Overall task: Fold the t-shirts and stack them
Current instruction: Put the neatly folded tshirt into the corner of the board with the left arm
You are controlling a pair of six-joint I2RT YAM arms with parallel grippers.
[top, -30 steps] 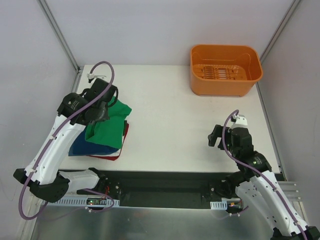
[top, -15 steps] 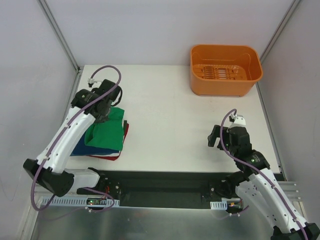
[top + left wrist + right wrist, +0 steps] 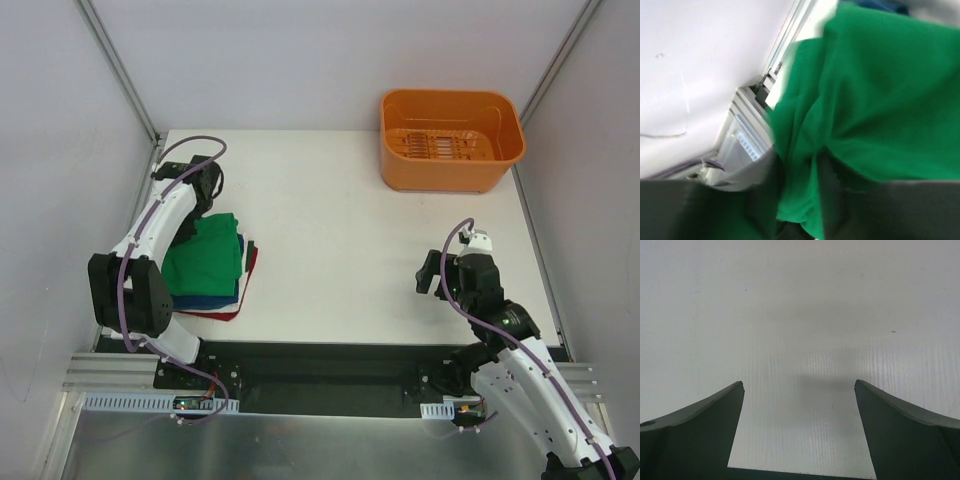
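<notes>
Bench: white flat bench [image 3: 340, 235], with my two arms bolted at its near edge.
Stack: it lies on the left side of the bench, close to the left wall.
Top layer: bright green short-sleeved cloth t-shirt [image 3: 205, 262], roughly squared. Its far-left part is rumpled.
Lower layers: navy blue cloth t-shirt [image 3: 200, 299] shows as a band under the near edge. Red cloth t-shirt [image 3: 250, 266] shows as an edge on the right.
Left end effector [image 3: 799, 205]: it sits at the far-left corner of the stack, fingers parting and letting go of a bunched fold of the green t-shirt. The wrist view is blurred.
Right end effector [image 3: 799, 385]: fingers are wide apart with nothing between them, over bare bench and well apart from the stack.
Basket: orange slotted plastic basket [image 3: 440, 176], at the far right corner and not involved.
Step in hand: by my judgement, settling the folded green t-shirt on top of the stack. The task looks near its end.
Next move: I should finish parting the left fingers and lift straight clear. The cloth could snag and drag the top layer askew, and the rumpled corner may want smoothing.
</notes>
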